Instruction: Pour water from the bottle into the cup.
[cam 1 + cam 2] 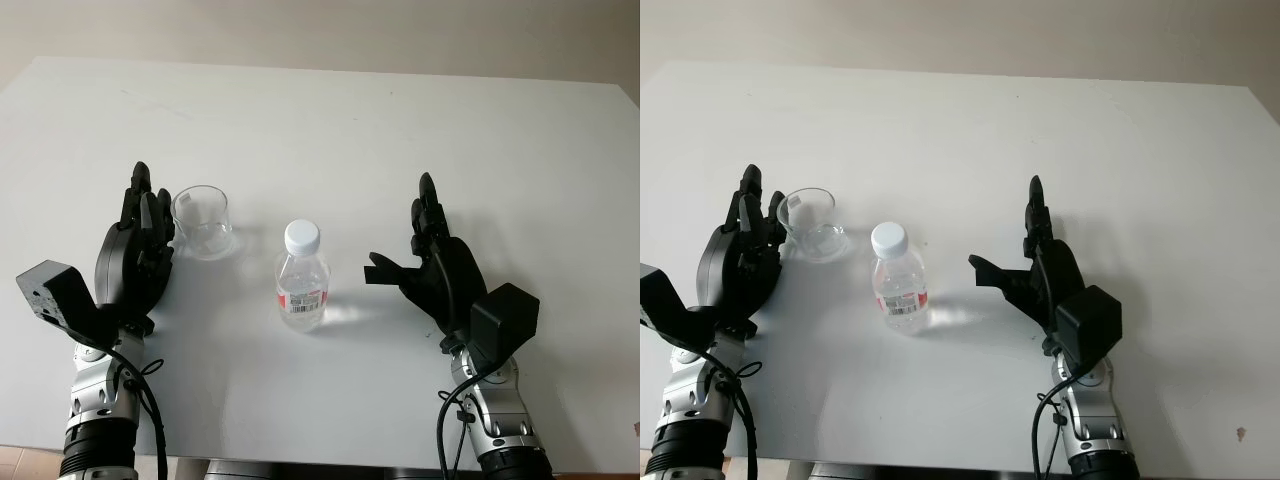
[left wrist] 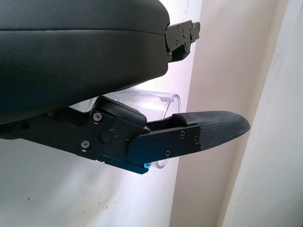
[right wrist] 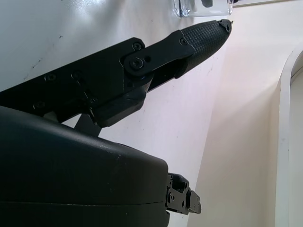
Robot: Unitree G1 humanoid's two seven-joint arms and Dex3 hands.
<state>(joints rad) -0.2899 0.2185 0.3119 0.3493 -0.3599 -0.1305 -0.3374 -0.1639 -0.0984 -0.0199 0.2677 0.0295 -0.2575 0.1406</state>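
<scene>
Small clear plastic water bottle with a white cap [image 1: 301, 277] stood upright, cap on, near the front-middle of the white desk [image 1: 330, 120]. Right hand [image 1: 432, 262] sat well to its right, released and holding nothing; left hand [image 1: 138, 245] was on the other side, also released. Slightly farther back, the clear glass cup [image 1: 203, 222] stood upright just beside the left hand, left of the bottle.

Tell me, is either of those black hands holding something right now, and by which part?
Nothing is held. The left hand is open beside the cup, and the right hand is open, apart from the capped bottle.
</scene>
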